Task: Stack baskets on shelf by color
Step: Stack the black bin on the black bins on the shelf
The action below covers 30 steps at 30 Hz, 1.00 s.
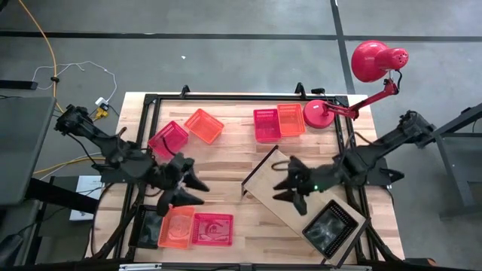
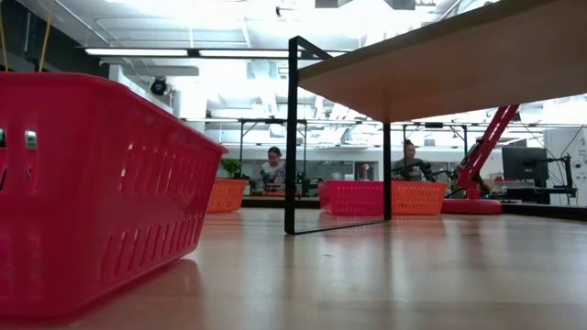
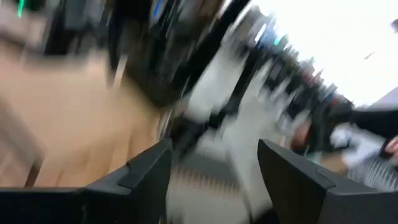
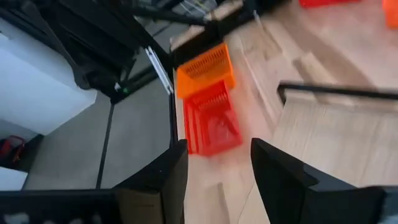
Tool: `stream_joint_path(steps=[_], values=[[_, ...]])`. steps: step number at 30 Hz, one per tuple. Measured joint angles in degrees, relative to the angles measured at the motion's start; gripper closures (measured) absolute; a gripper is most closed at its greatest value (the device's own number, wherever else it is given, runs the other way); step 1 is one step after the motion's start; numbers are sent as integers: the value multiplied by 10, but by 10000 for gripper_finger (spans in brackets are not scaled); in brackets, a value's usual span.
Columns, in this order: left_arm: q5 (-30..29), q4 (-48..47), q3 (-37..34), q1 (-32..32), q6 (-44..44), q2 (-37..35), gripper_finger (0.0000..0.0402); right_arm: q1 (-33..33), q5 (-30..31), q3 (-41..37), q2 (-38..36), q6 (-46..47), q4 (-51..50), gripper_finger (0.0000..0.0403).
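On the desk (image 1: 226,162), baskets sit sorted in loose colour pairs: red basket (image 1: 167,138) beside orange basket (image 1: 204,125) far side, another pair near front. Black basket (image 1: 329,226) already rests on shelf (image 1: 301,199). Left end effector (image 1: 183,181) and right end effector (image 1: 290,181) both spread, holding nothing, hovering between picks.

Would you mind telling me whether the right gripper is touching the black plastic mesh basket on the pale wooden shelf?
Apart. In the high view the right gripper, fingers open, sits over the pale wooden shelf, with bare board between it and the black plastic mesh basket.
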Motion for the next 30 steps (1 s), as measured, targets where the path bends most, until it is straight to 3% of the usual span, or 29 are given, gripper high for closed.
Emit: stream_joint_path(steps=[5, 10, 17, 22, 30], values=[[55, -334, 48, -18, -86, 34, 176, -22, -4, 0, -24, -38, 14, 242], [114, -489, 21, -100, -121, 60, 177, -25, -1, 0, -38, -42, 12, 242], [102, -504, -78, -228, -142, 73, 177, -25, -1, 0, -37, -43, 9, 242], [86, -479, -154, -236, -150, 77, 177, -25, 4, 0, -36, -39, 7, 242], [126, -400, -240, -229, -140, 77, 177, -25, 11, 0, -36, -30, 1, 242]])
